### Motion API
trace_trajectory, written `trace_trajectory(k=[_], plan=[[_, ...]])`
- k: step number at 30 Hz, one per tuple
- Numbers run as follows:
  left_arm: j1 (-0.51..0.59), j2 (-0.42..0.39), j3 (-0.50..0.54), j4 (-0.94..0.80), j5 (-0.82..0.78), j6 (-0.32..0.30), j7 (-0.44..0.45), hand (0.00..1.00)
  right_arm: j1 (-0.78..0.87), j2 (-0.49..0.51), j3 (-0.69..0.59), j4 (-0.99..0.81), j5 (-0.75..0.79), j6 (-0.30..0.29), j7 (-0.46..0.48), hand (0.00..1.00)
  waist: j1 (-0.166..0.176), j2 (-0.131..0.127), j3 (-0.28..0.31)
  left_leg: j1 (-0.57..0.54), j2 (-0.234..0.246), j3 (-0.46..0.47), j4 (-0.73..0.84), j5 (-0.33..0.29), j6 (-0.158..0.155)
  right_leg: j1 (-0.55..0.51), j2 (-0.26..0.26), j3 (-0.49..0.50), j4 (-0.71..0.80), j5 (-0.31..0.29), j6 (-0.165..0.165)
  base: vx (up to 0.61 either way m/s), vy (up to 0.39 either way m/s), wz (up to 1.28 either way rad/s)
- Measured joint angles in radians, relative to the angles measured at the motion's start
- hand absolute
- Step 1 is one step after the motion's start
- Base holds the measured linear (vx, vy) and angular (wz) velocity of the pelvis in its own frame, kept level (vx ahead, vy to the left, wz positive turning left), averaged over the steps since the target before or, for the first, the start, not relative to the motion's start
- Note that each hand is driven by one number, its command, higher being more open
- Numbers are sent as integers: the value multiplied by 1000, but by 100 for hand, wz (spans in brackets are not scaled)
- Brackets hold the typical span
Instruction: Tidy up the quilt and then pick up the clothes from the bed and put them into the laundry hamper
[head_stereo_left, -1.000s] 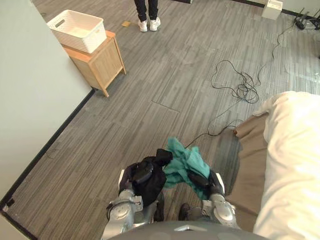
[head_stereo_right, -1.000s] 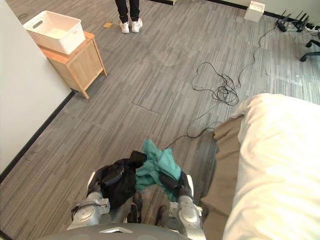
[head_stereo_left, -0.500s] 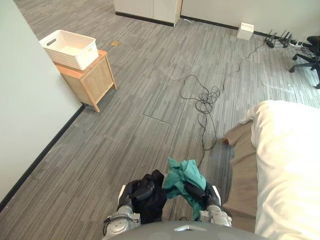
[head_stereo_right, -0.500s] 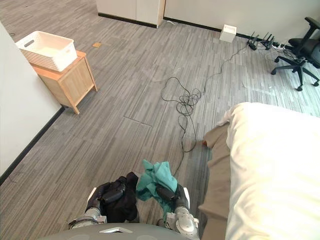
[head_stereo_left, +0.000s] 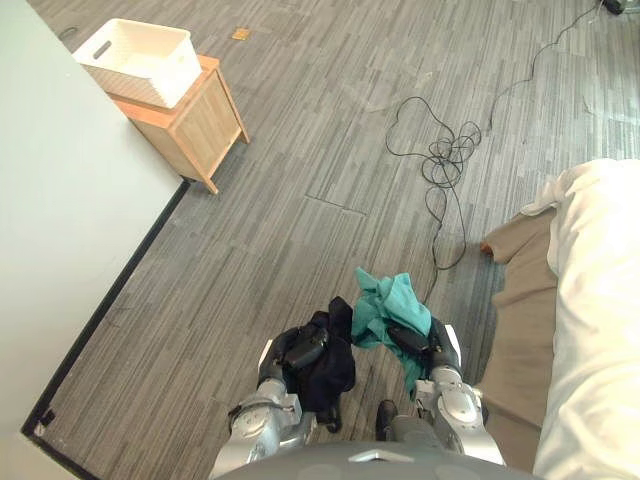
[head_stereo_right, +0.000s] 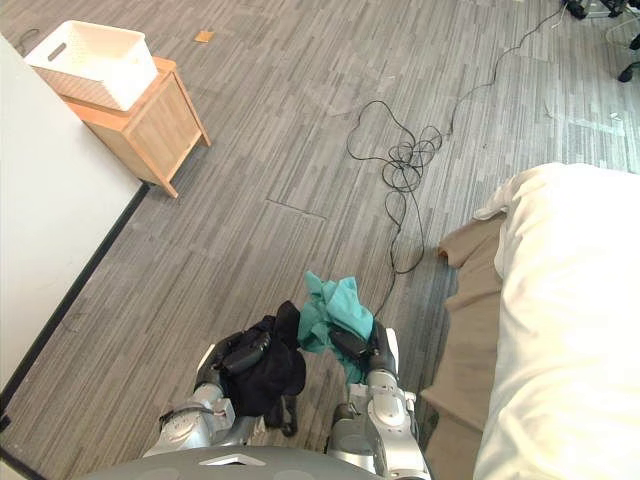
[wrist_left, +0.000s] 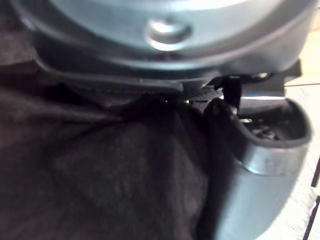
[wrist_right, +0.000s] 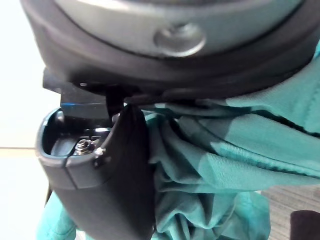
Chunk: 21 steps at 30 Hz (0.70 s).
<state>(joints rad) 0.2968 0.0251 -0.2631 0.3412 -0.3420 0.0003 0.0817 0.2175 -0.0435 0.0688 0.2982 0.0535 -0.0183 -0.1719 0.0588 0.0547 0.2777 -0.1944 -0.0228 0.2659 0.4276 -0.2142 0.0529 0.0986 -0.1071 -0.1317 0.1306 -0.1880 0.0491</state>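
Low at the robot's front, above the grey striped floor (head_stereo_left: 300, 200), both arms carry laundry. The left robot hand (head_stereo_left: 300, 349) has its fingers curled round a crumpled black cloth garment (head_stereo_left: 328, 368), which hangs in a bunch below the palm; in the left wrist view the same dark cloth (wrist_left: 100, 170) lies pressed against the thumb. The right robot hand (head_stereo_left: 411, 341) is closed in the same way on a crumpled teal cloth garment (head_stereo_left: 384, 298), whose loose folds stand up ahead of the fingers, and the right wrist view has the teal folds (wrist_right: 225, 165) packed tight beside the thumb (wrist_right: 117, 190). The two bundles touch, or very nearly touch, between the hands.

To the robot's right stands the bed with its white quilt (head_stereo_left: 600, 300) lying smooth over a tan sheet (head_stereo_left: 525, 320); I see no clothes left on the part that shows, so the quilt step looks done and the carrying step is in hand.

What the coming move turns on is the white slotted plastic laundry hamper (head_stereo_left: 187, 68). It sits on top of a small light wooden cabinet (head_stereo_left: 205, 125) against the pale wall (head_stereo_left: 60, 250), far ahead and to the robot's left, well apart from both hands. The left hand is the nearer of the two, so the black bundle would likely reach the rim first, once the robot has crossed the floor between.
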Motion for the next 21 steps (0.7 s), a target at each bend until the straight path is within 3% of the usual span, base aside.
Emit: trace_trajectory(k=[1,2,3,4,5,6,7,9,10,11,12,13,14,15,16,17,18,19,20,21], plan=[[-7,-10,33,-18,7,-6,-10,0,-22,6,2,-7,-1,6,-2,0,3,-28,27,-105,6,-11,142,-56,-45,32,-19,-19,-49,4,5,208,62,26],[-20,-14,44,-38,23,-8,-19,0,-44,4,-5,-2,-2,14,-7,0,17,-30,30,-158,0,-35,105,-59,-47,41,-33,-30,-67,3,5,247,87,17],[-12,-20,49,-70,44,-12,-20,0,-49,-4,-11,11,-7,15,-10,0,39,-41,34,-196,18,-45,55,6,-63,58,-31,-24,-84,-24,13,163,48,1],[-4,-20,52,-75,50,-19,-20,0,-49,-4,-12,19,-8,15,-9,0,47,-44,33,-197,20,-33,87,14,-49,70,-38,-25,-76,-43,33,270,86,-4],[4,-19,60,-70,70,-21,-20,0,-44,0,-14,44,-10,16,-10,0,56,-61,12,-178,-8,-28,98,-37,38,52,-72,-24,38,-93,59,377,92,13],[-3,-18,64,-51,75,-21,-14,0,-51,4,-20,63,-10,22,-13,0,52,-71,1,-154,-32,-30,77,-60,56,-49,-104,8,266,-111,69,599,146,24],[-12,-7,63,-33,75,-20,-11,0,-54,10,-21,74,-10,29,-12,0,41,-77,5,-110,-55,-40,43,-66,69,-126,-115,54,454,-81,108,556,108,35],[-22,26,45,-3,76,-9,0,0,-53,29,-20,114,-12,37,-11,0,8,-83,10,35,-96,-83,-40,-66,96,-192,-115,88,759,-67,125,726,46,57],[-19,39,41,6,78,-4,4,0,-33,41,-21,123,-22,40,-12,0,-9,-72,16,153,-104,-127,-110,-66,97,-212,-98,68,867,-84,93,695,-9,53],[-23,43,40,6,79,-4,6,0,-26,44,-21,122,-35,40,-12,0,-16,-63,20,211,-102,-152,-147,-66,97,-227,-86,46,896,-98,68,668,-60,54],[-34,51,26,5,79,-4,12,0,-18,45,-22,115,-47,39,-13,0,-41,-28,25,312,-73,-201,-215,-66,97,-306,-53,-27,910,-142,2,649,-87,50],[-47,57,16,6,81,-4,14,0,-18,46,-25,108,-47,39,-13,0,-49,-18,30,336,-63,-220,-227,-66,96,-350,-41,-52,895,-155,-17,755,-136,71],[-78,64,-5,11,83,-4,18,0,-17,47,-31,77,-47,37,-15,0,-63,-1,40,369,-41,-247,-234,-72,77,-441,-23,-97,825,-167,-37,618,-155,66],[-113,64,-26,21,83,-4,21,0,-20,45,-42,28,-47,29,-17,0,-73,20,51,399,-14,-261,-234,-96,26,-521,-3,-133,685,-160,-40,633,-160,65],[-131,63,-37,30,83,-4,21,0,-26,45,-49,12,-47,28,-20,0,-79,32,58,417,4,-265,-235,-110,0,-551,12,-146,589,-139,-39,679,-178,64],[-159,60,-49,50,87,-4,20,0,-38,47,-58,4,-46,28,-30,0,-94,47,65,457,36,-270,-239,-135,-45,-594,47,-163,345,-33,-42,931,-281,58],[-171,58,-53,63,109,-4,18,0,-38,48,-59,-2,-46,28,-41,0,-99,39,61,499,49,-271,-240,-153,-77,-626,66,-164,116,104,-50,796,-246,51],[-168,57,-53,64,117,-4,19,0,-32,48,-57,-4,-46,28,-42,0,-100,30,55,521,51,-272,-239,-162,-93,-640,74,-162,37,151,-56,892,-322,32],[-163,56,-53,72,122,-4,20,0,-21,48,-55,-11,-47,30,-42,0,-102,23,49,567,53,-275,-236,-170,-108,-651,92,-158,-41,250,-107,793,-265,6],[-167,36,-52,111,127,2,24,0,-24,38,-56,-11,-47,35,-45,0,-97,79,37,591,102,-267,-203,-154,-145,-645,130,-152,-8,475,-176,1164,-372,-37]])
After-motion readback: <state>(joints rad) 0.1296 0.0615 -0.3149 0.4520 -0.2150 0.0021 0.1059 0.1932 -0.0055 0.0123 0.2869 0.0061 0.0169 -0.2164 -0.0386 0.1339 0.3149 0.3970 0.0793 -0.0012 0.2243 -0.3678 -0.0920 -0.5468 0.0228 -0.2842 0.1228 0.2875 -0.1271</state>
